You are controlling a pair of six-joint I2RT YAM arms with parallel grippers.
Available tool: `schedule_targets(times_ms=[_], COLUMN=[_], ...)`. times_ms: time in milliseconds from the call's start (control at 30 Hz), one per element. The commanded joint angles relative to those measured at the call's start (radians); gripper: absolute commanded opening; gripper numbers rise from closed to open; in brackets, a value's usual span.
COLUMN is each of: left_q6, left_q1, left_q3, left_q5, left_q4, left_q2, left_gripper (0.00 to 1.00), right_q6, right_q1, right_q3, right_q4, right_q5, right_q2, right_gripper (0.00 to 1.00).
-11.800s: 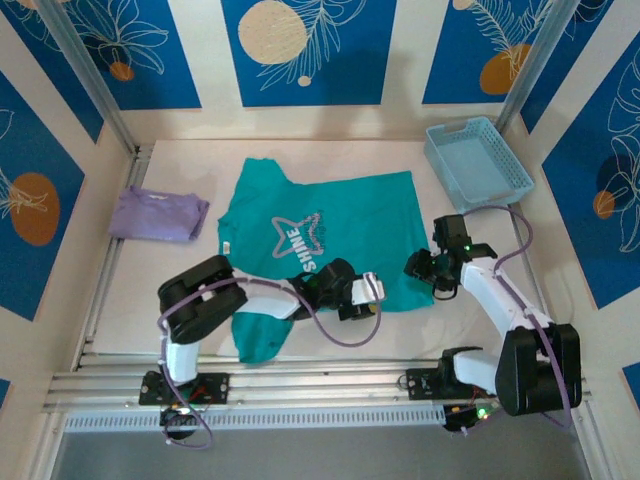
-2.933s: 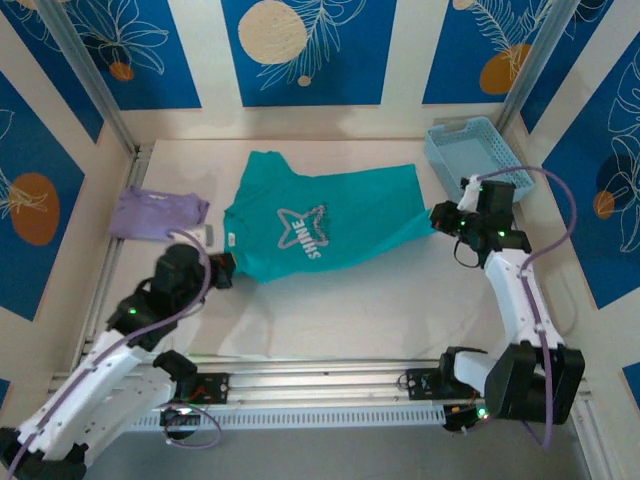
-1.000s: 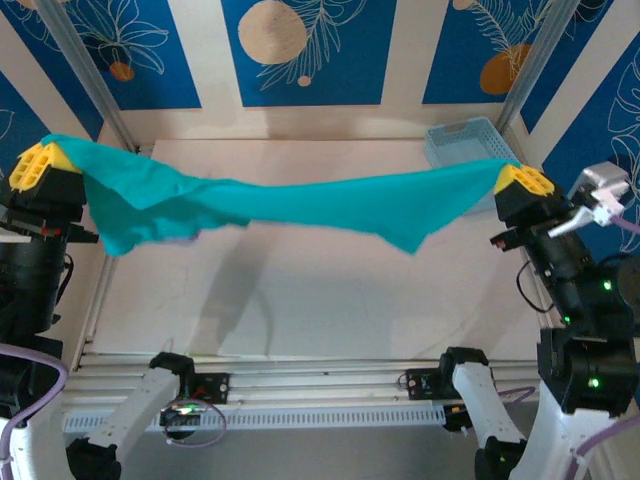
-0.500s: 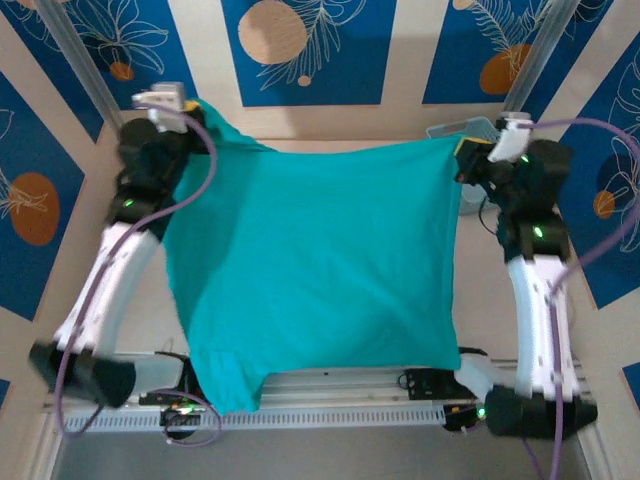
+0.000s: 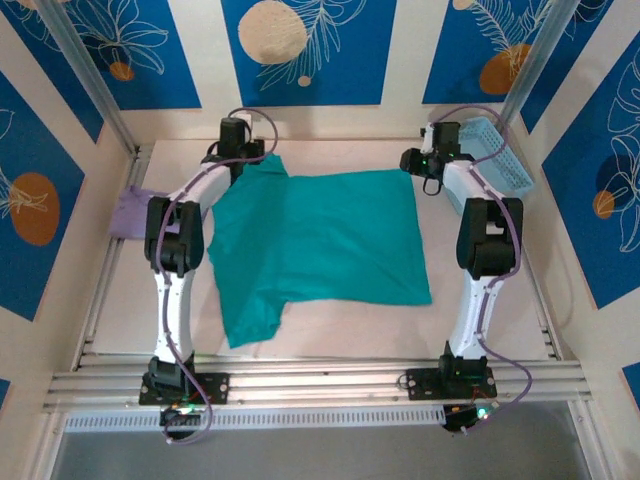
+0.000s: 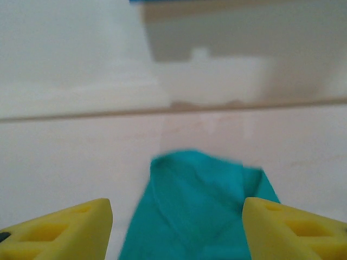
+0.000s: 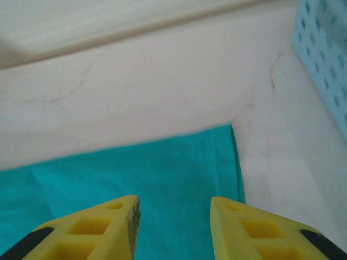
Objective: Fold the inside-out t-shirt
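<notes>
Yellow plastic, my left fingers (image 6: 76, 225) stand wide apart and grip nothing. Just past their tips a rumpled teal corner of the t-shirt (image 6: 200, 216) lies on the pale surface (image 6: 70, 157). It sits in the gap between them as I look down, but touches neither. My right fingers (image 7: 97, 227) are parted too, by a narrower gap, and hold nothing. The t-shirt's far right corner lies flat just beyond them, its side edge running straight toward the near side. Right of that corner is bare surface, then the wall of a light blue basket (image 7: 325, 59) with small holes.

From above, the t-shirt is spread nearly flat across the middle of the surface, plain teal with no print showing. Its body makes a broad rectangle, and one sleeve sticks out toward the near left. My left arm (image 5: 175, 250) reaches to the shirt's far left corner and my right arm (image 5: 485, 240) to its far right corner. The basket sits at the far right, just beside my right arm. A purple garment (image 5: 128, 212) lies at the left edge of the surface, apart from the t-shirt and partly hidden behind my left arm.
</notes>
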Motion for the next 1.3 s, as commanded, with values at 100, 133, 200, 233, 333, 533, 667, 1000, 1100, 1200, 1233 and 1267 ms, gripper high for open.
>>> schedule_targets(times_ms=[100, 133, 200, 233, 333, 533, 667, 1000, 1100, 1200, 1233, 1267], left_q6=[-0.221, -0.276, -0.397, -0.465, -0.632, -0.574, -0.527, -0.484, -0.473, -0.472, -0.473, -0.473], left_q1=[0.010, 0.007, 0.000, -0.003, -0.013, -0.066, -0.083, -0.086, -0.086, -0.086, -0.086, -0.086], left_q3=[-0.348, -0.473, -0.694, -0.809, -1.105, -1.324, -1.385, -1.413, -1.400, -1.403, -1.402, -1.400], left_q5=[0.182, 0.209, 0.270, 0.319, 0.410, 0.458, 0.471, 0.448, 0.450, 0.459, 0.464, 0.469], left_q4=[0.043, 0.100, 0.220, 0.294, 0.446, 0.185, 0.058, -0.080, -0.070, -0.038, -0.028, -0.021], left_q2=[-0.370, -0.451, -0.588, -0.654, -0.833, -1.107, -1.235, -1.367, -1.341, -1.313, -1.300, -1.288], left_gripper=[0.69, 0.70, 0.71, 0.71, 0.71, 0.72, 0.72, 0.73, 0.73, 0.73, 0.73, 0.73], right_q6=[0.014, 0.034, 0.085, 0.115, 0.186, 0.292, 0.324, 0.516, 0.519, 0.509, 0.506, 0.502], right_q1=[0.034, 0.040, 0.055, 0.067, 0.105, 0.114, 0.070, 0.014, -0.003, -0.023, -0.025, -0.028], right_q3=[-0.140, -0.193, -0.294, -0.357, -0.549, -0.818, -0.905, -1.046, -1.071, -1.090, -1.094, -1.097], right_q4=[-0.090, -0.116, -0.160, -0.176, -0.222, -0.368, -0.463, -0.510, -0.490, -0.448, -0.431, -0.412], right_q5=[0.021, 0.013, -0.003, -0.010, -0.003, 0.027, 0.069, 0.070, 0.087, 0.060, 0.054, 0.046], right_q2=[-0.242, -0.285, -0.363, -0.413, -0.578, -0.879, -0.994, -1.023, -0.999, -0.968, -0.954, -0.938], right_gripper=[0.44, 0.45, 0.46, 0.46, 0.46, 0.46, 0.46, 0.44, 0.43, 0.43, 0.42, 0.42])
